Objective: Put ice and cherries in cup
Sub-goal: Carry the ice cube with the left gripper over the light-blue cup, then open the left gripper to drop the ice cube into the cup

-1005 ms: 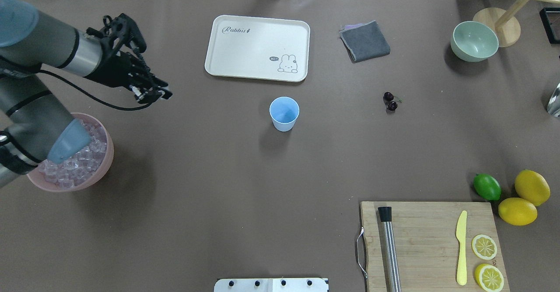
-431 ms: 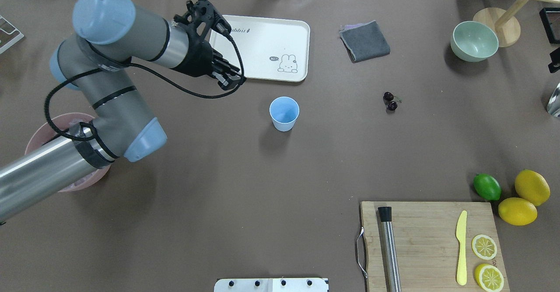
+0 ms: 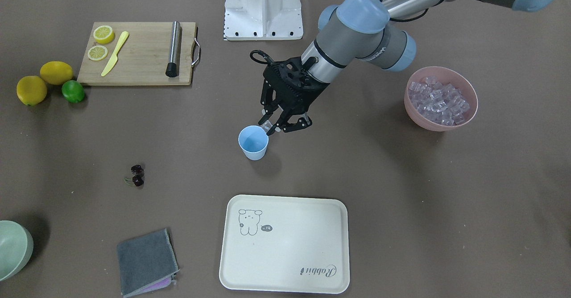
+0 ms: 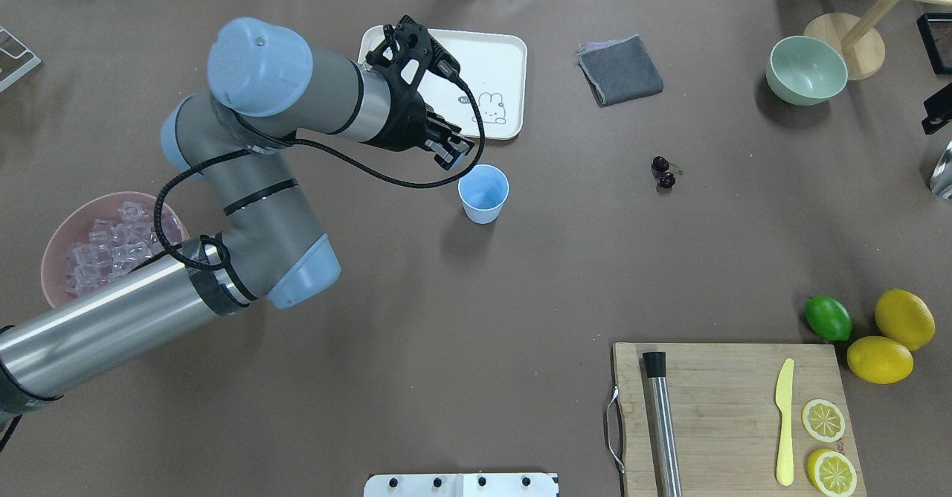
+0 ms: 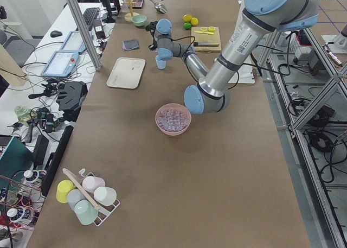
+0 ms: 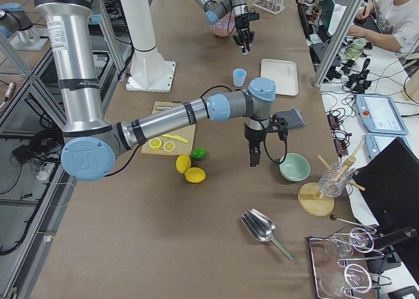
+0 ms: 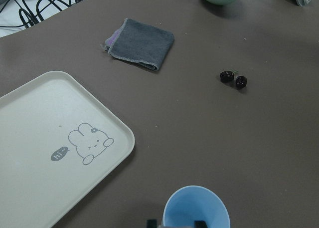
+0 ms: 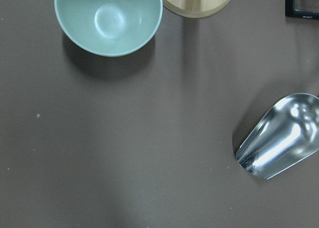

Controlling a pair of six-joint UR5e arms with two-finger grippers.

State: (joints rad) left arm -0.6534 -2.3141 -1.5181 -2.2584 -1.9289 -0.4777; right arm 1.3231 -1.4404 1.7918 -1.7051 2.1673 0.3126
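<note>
The light blue cup [image 4: 483,193] stands upright mid-table; it also shows in the front view [image 3: 253,142] and the left wrist view [image 7: 196,212]. My left gripper [image 4: 451,156] hovers just beside and above the cup's rim, its fingers pinched on a small clear ice cube [image 3: 267,126]. More ice [image 3: 439,99] fills the pink bowl [image 4: 53,248] at the left. The cherries [image 4: 663,172] lie on the table right of the cup. My right gripper [image 6: 253,161] hangs near the pale green bowl; I cannot tell if it is open or shut.
A cream tray [image 4: 487,58] lies behind the cup, with a grey cloth [image 4: 620,70] and a green bowl [image 4: 806,70] to its right. A cutting board [image 4: 729,400], lime [image 4: 828,318] and lemons [image 4: 904,318] sit front right. A metal scoop [image 8: 279,138] lies at the right edge.
My left arm has swung right from above the pink bowl, past the tray's near edge, to the cup's rim. The pink bowl's ice shows again. The cup and cherries have not moved.
</note>
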